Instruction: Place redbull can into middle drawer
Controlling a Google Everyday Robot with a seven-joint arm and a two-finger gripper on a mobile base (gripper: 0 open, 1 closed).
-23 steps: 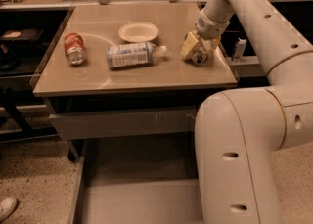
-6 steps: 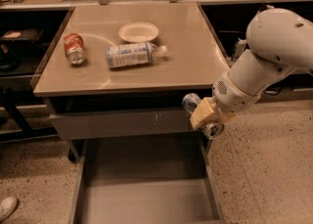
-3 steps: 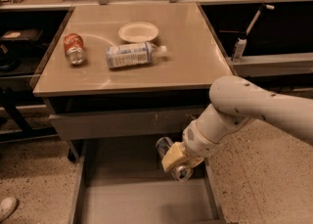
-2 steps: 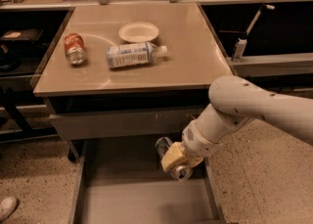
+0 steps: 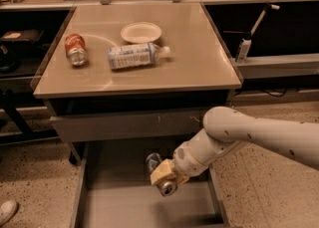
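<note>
My gripper [image 5: 162, 174] is shut on the redbull can [image 5: 166, 187]. The can lies tilted between the tan fingers, its blue end up to the left and its shiny silver end down to the right. Gripper and can hang well above the floor of the open middle drawer [image 5: 124, 207], toward its right half. The drawer is a long grey tray pulled out below the cabinet, with low side walls. My white arm reaches in from the right.
On the table top [image 5: 199, 67] lie an orange-red soda can [image 5: 75, 50], a white-labelled plastic bottle [image 5: 135, 56] and a white plate [image 5: 141, 32]. A shut drawer front [image 5: 119, 124] with pale scratches sits above the open drawer. A shoe [image 5: 7, 211] shows at the bottom left.
The arm carried the can off the table top, down past the front edge and over the open drawer. In the last second it moved a little left and lower.
</note>
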